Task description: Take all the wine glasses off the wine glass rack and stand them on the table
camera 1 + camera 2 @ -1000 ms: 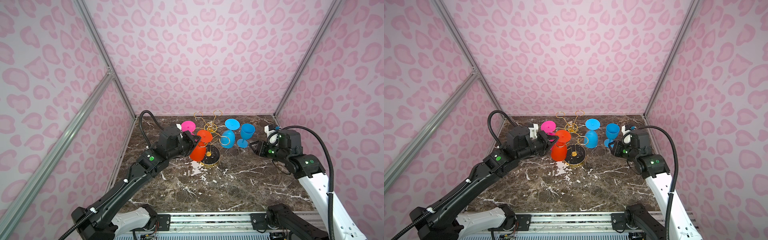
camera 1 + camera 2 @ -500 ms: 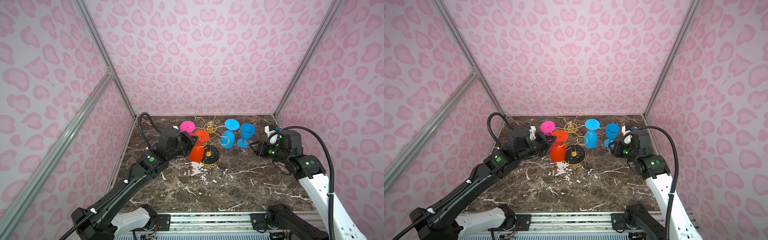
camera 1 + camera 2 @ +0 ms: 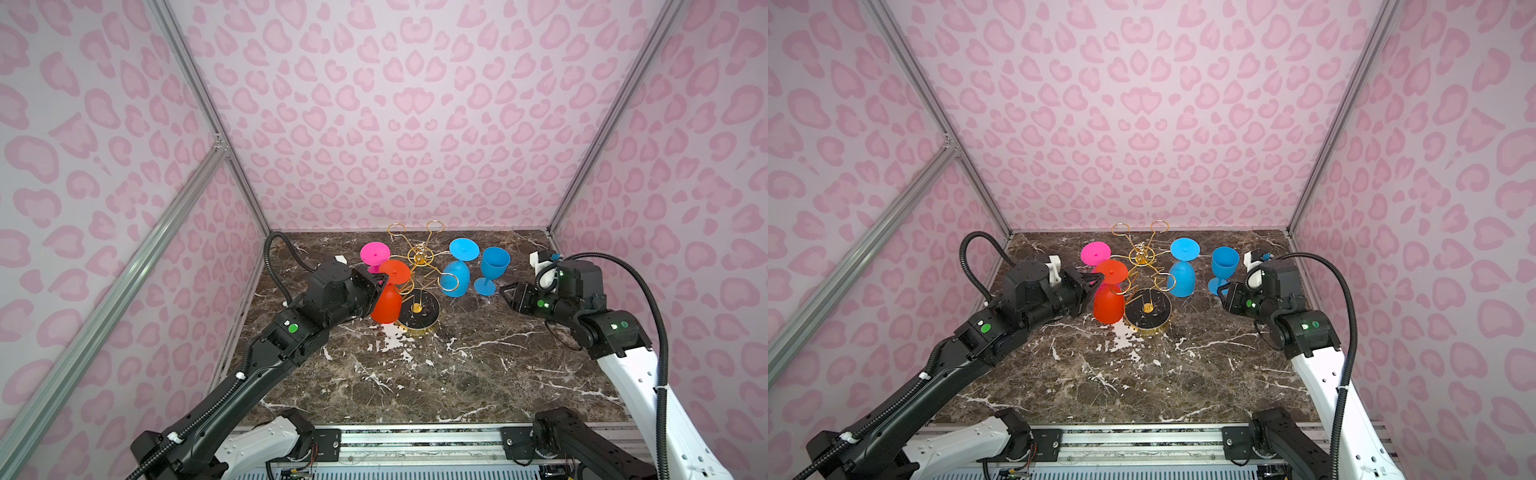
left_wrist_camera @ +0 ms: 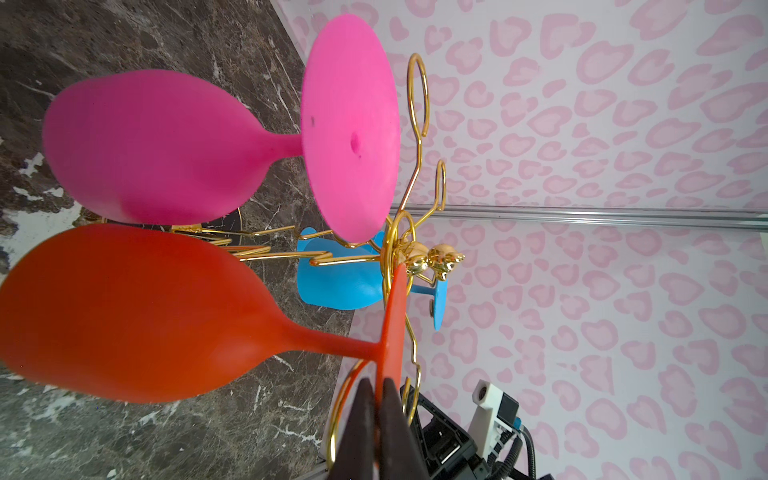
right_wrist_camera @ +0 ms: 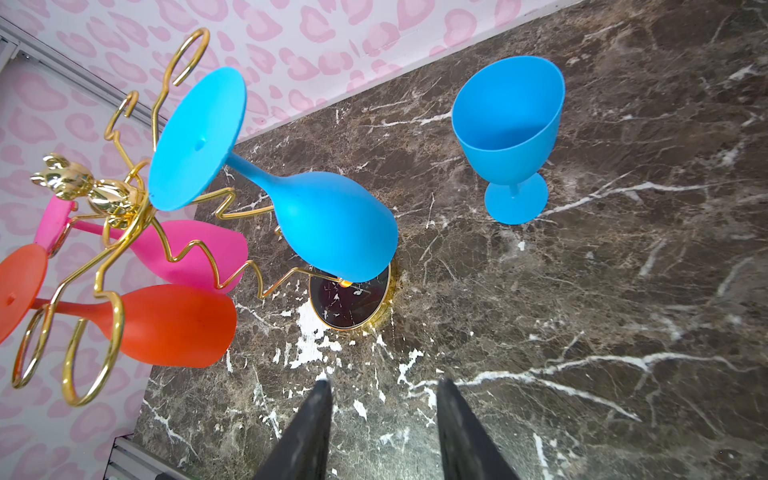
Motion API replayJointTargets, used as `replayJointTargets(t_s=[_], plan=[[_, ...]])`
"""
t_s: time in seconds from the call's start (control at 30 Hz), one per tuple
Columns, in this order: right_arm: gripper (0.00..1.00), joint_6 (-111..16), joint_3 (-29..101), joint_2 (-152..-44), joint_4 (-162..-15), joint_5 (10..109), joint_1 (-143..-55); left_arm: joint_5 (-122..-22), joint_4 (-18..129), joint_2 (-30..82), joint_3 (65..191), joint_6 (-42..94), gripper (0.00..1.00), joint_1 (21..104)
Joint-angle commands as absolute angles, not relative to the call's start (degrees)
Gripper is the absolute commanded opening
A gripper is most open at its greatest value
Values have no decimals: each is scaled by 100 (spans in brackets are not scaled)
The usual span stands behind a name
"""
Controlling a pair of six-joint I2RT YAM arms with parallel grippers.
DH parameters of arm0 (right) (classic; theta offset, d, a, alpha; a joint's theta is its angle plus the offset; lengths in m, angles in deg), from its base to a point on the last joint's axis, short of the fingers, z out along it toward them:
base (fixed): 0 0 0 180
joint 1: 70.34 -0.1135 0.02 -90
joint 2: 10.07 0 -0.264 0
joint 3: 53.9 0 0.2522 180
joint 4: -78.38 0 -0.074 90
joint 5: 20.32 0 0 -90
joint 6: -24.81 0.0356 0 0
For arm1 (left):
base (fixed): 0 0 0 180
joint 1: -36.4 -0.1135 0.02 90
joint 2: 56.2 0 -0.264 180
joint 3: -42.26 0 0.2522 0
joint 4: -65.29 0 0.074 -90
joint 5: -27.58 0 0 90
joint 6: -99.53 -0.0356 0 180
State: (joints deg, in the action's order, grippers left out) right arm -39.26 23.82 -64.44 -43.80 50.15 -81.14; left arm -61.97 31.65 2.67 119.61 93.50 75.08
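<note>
The wine glass rack is thin, shiny gold wire: zigzag arms ending in loops around a central post, over a round glossy black base with a gold rim. Three smooth matte glasses hang bowl-down: the orange wine glass, a pink glass beside it and a blue glass across the rack. A blue goblet stands upright, apart from the rack, on the veined brown marble table. My left gripper is pinched tight on the thin edge of the orange wine glass's flat round foot, its stem just out of a gold loop on the rack's left side. My right gripper hangs over bare marble, fingers parted, holding nothing.
</note>
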Motion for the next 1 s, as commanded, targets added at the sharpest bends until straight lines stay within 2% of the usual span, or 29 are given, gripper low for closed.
replayJointTargets(t_s=[0.0,0.27,0.47,0.7,0.97], plan=[[43,-3928,2342,-6456,-4482,4990,-8114,-6077,3166,110,11866,9403,3,7516],[44,-3933,2457,-6535,-4489,4955,-8106,-6242,3075,-213,11701,9328,3,7516],[43,-3970,2767,-6544,-4346,4955,-8097,-6188,2791,-678,11659,8779,3,7516],[43,-3892,3383,-6586,-4247,4732,-8054,-6386,2661,-820,12119,7026,3,7516],[44,-3691,4675,-6898,-4344,4128,-8044,-6088,2731,-1086,12725,4403,3,7521]])
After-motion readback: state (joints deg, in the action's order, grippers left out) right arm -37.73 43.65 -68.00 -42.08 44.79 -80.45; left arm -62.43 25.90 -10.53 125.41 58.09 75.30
